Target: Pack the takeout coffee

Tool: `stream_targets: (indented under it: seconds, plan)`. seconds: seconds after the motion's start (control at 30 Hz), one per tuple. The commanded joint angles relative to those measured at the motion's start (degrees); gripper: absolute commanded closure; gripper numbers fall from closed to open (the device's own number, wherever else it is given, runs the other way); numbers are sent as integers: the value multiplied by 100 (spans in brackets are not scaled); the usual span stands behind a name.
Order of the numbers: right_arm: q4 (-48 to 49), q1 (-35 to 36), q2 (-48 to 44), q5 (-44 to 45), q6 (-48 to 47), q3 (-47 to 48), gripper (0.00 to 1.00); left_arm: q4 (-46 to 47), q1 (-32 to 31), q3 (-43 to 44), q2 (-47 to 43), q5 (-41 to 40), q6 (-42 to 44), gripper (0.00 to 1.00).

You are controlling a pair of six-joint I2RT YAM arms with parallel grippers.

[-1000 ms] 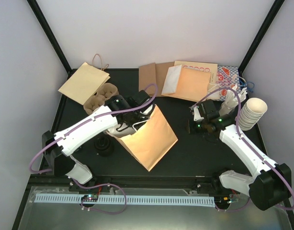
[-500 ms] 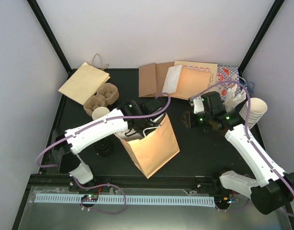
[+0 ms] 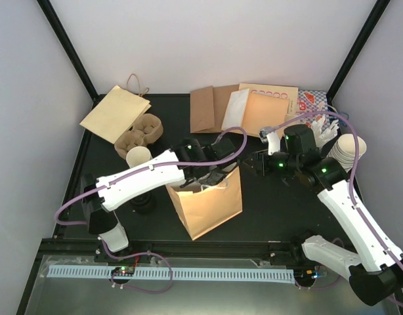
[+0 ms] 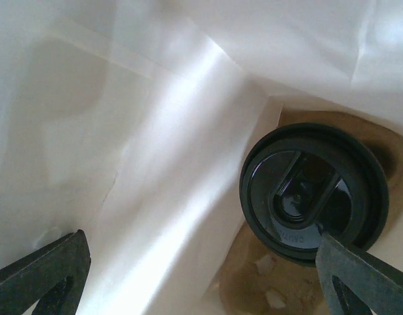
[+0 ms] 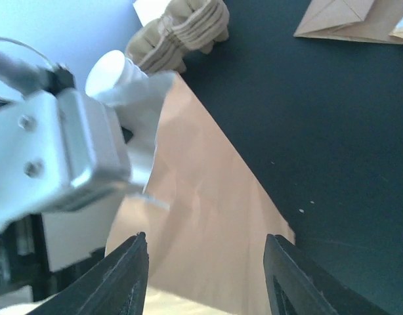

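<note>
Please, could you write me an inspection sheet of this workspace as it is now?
Surface: black table, matt.
Job's things: one black-lidded cup upright at the bottom of the standing paper bag; second lidded cup partly seen left of the bag, under the left arm.
Clutter: pulp carrier, lidless cup, cup stack, flat bags at the back.
Tools: left tool open inside the bag, above the cup; right tool open beside the bag.
Cables: purple cables loop along both arms.
Surroundings: pale walls, black frame posts.

on the black table (image 3: 274, 210) a brown paper bag (image 3: 211, 203) is stood upright mid-table. a flat handled bag (image 3: 115, 113), a pulp cup carrier (image 3: 139, 134) and a lidless cream cup (image 3: 138, 156) are set far left; flat bags (image 3: 254, 111) are spread along the far edge, stacked cups (image 3: 349, 149) at right.
</note>
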Motion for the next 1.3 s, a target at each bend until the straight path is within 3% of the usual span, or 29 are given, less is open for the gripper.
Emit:
stream_targets:
  seconds: [0.0, 0.3, 0.9, 1.27]
  plan:
    - [67, 32, -89, -314, 36, 349, 48, -241, -186, 162, 27, -427, -201, 3]
    - [-121, 143, -80, -396, 66, 457, 46, -232, -459, 199, 38, -668, -408, 4]
    - [-393, 505, -217, -112, -8, 121, 45, -520, -583, 1141, -346, -1300, -385, 4]
    - [-893, 626, -170, 369, -228, 342, 45, 443, -579, 1213, -1221, -1081, 272, 7]
